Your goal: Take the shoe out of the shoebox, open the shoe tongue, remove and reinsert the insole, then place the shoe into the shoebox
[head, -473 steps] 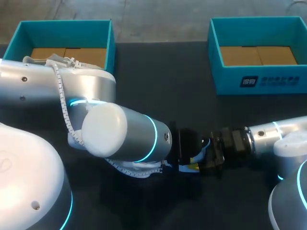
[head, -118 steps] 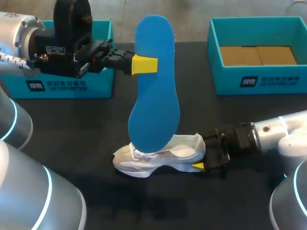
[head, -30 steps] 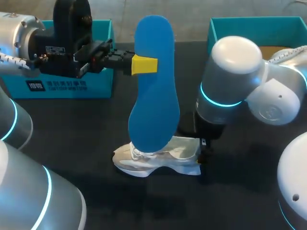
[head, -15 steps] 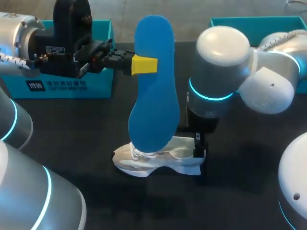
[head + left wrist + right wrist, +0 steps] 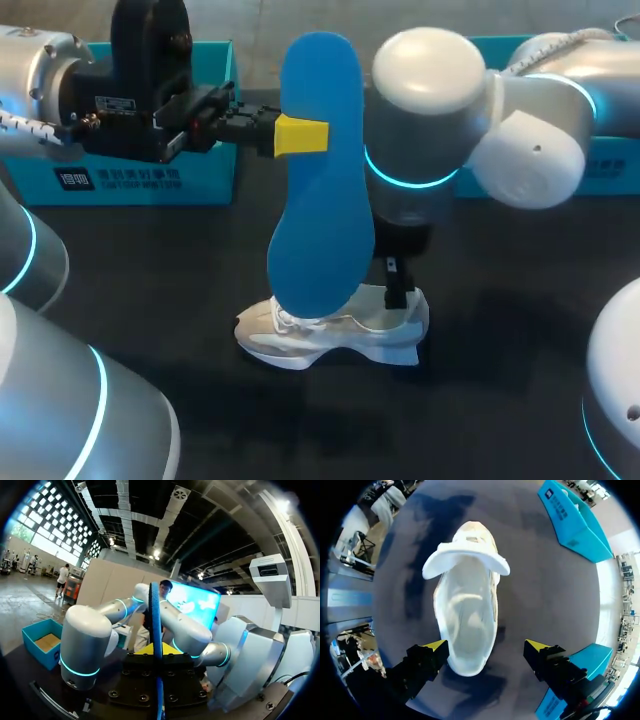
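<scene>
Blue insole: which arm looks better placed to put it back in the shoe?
Probably the left: its jaws are shut on the blue insole, held upright over the white shoe. On the right, the jaws stand open on either side of the shoe's heel, holding nothing.

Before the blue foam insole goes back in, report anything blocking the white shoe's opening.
Nothing lies in the opening of the white shoe, its tongue folded forward. Only the open right gripper hangs over the heel, straddling it.
</scene>
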Action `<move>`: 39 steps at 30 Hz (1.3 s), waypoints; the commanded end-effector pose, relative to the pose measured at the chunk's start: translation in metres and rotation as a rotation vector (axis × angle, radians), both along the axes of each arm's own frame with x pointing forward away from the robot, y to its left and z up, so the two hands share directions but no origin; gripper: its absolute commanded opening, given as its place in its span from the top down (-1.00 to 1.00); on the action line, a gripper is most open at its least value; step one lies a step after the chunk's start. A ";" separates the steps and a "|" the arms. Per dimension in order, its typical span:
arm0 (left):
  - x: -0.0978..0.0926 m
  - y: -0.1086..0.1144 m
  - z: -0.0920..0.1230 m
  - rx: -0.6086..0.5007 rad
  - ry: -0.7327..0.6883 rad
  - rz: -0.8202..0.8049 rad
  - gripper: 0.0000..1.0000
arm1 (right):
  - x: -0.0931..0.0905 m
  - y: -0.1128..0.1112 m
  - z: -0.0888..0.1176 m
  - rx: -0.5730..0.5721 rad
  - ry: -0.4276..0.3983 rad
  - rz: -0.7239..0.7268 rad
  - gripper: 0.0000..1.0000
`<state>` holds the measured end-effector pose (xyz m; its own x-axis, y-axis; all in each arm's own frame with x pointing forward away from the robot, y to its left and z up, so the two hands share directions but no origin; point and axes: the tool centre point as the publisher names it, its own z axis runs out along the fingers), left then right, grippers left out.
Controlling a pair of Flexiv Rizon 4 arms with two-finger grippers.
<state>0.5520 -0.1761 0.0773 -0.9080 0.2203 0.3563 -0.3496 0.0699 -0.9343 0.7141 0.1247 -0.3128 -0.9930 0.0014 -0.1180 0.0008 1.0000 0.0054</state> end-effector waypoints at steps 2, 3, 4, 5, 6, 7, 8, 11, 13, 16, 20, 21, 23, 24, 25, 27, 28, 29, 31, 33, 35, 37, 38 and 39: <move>0.002 -0.002 0.001 0.004 -0.001 -0.004 1.00 | 0.009 0.014 -0.022 -0.036 0.005 -0.010 -1.00; 0.002 -0.002 0.001 0.004 -0.001 -0.004 1.00 | 0.009 0.015 -0.024 -0.030 0.007 -0.010 -1.00; 0.002 -0.002 0.001 0.004 -0.001 -0.004 1.00 | 0.009 0.015 -0.026 -0.031 0.007 -0.011 -1.00; 0.002 -0.002 0.001 0.004 -0.001 -0.004 1.00 | 0.010 0.015 -0.028 -0.036 0.003 -0.016 -1.00; 0.002 -0.002 0.001 0.004 -0.001 -0.004 1.00 | 0.010 0.015 -0.029 -0.036 -0.001 -0.016 -1.00; 0.002 -0.002 0.001 0.004 -0.001 -0.004 1.00 | 0.011 0.016 -0.031 -0.036 -0.005 -0.017 -1.00; 0.002 -0.002 0.001 0.004 -0.001 -0.004 1.00 | 0.012 0.016 -0.032 -0.037 -0.008 -0.019 -1.00; 0.002 -0.002 0.001 0.004 -0.001 -0.004 1.00 | 0.015 0.018 -0.037 -0.037 -0.012 -0.025 -1.00; 0.002 -0.002 0.001 0.004 -0.001 -0.004 1.00 | 0.017 0.020 -0.041 -0.035 -0.012 -0.028 -1.00; 0.002 -0.002 0.001 0.004 -0.001 -0.004 1.00 | 0.020 0.022 -0.050 -0.033 -0.006 -0.035 -1.00; 0.002 -0.002 0.001 0.004 -0.001 -0.004 1.00 | 0.022 0.022 -0.057 -0.015 -0.004 -0.046 -1.00; 0.002 -0.002 0.001 0.004 -0.001 -0.004 1.00 | 0.023 0.021 -0.059 -0.014 -0.003 -0.047 -0.99; 0.002 -0.002 0.001 0.004 -0.001 -0.004 1.00 | 0.024 0.020 -0.063 -0.006 0.001 -0.055 -0.91; 0.002 -0.002 0.001 0.004 -0.001 -0.004 1.00 | 0.024 0.020 -0.065 -0.005 0.004 -0.057 -0.91; 0.002 -0.002 0.001 0.004 -0.001 -0.004 1.00 | 0.024 0.019 -0.068 -0.006 0.007 -0.060 -0.88; 0.002 -0.002 0.001 0.004 -0.001 -0.004 1.00 | 0.024 0.019 -0.072 0.001 0.013 -0.064 -0.87; 0.002 -0.002 0.001 0.004 -0.001 -0.004 1.00 | 0.024 0.019 -0.073 0.001 0.015 -0.065 -0.86; 0.002 -0.002 0.001 0.004 -0.001 -0.004 1.00 | 0.024 0.019 -0.074 0.006 0.016 -0.068 -0.84; 0.002 -0.002 0.001 0.004 -0.001 -0.004 1.00 | 0.024 0.018 -0.074 0.020 0.014 -0.071 -0.66; 0.002 -0.002 0.001 0.004 -0.001 -0.004 1.00 | 0.023 0.018 -0.075 0.021 0.014 -0.073 -0.44; 0.002 -0.002 0.001 0.004 -0.001 -0.004 1.00 | 0.022 0.018 -0.076 0.020 0.015 -0.075 -0.45; 0.002 -0.002 0.001 0.004 -0.001 -0.004 1.00 | 0.022 0.017 -0.079 0.018 0.020 -0.077 -0.50; 0.002 -0.002 0.001 0.004 -0.001 -0.004 1.00 | 0.022 0.017 -0.080 0.017 0.022 -0.078 -0.50; 0.002 -0.002 0.001 0.004 -0.001 -0.004 1.00 | 0.022 0.017 -0.081 0.016 0.025 -0.078 -0.48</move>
<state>0.5520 -0.1761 0.0773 -0.9081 0.2203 0.3562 -0.3496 0.0698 -0.9343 0.7357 0.1418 -0.3899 -0.9923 0.0803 -0.0938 0.0789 0.9967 0.0192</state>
